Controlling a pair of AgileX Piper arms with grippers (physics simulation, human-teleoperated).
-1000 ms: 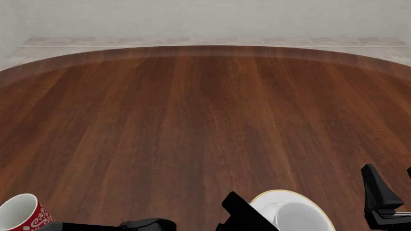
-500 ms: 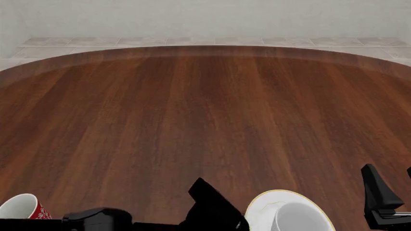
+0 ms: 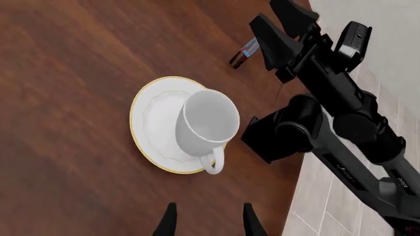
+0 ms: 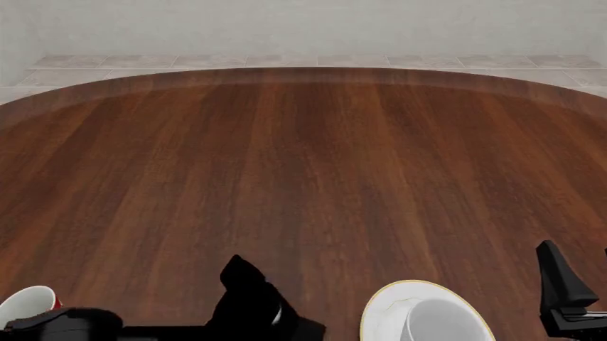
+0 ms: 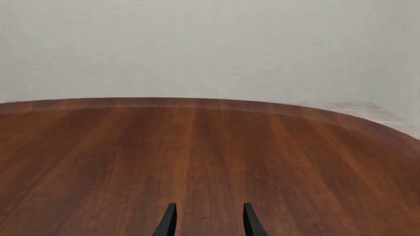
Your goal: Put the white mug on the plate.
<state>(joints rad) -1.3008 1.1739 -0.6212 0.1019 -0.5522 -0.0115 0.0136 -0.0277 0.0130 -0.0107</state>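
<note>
The white mug [image 3: 208, 122] stands upright on the plate [image 3: 152, 125], toward the plate's edge, with its handle over the gold rim. In the front view, the plate [image 4: 384, 312] and the mug [image 4: 441, 325] are cut off by the bottom edge. My left gripper [image 3: 207, 222] is open and empty, apart from the mug and above the table. In the front view it [image 4: 249, 284] is left of the plate. My right gripper [image 5: 207, 222] is open and empty. It shows right of the plate in the front view [image 4: 575, 263] and beyond the plate in the left wrist view [image 3: 281, 23].
A red-and-white patterned cup [image 4: 27, 304] stands at the front left, partly hidden by my left arm. A small red, blue and grey stick-like object [image 3: 243, 52] lies on the table by the right gripper. The round wooden table [image 4: 303, 177] stretches ahead.
My left gripper has drawn back to the left, away from the plate and mug. The mug stays on the plate. The right arm has not moved.
</note>
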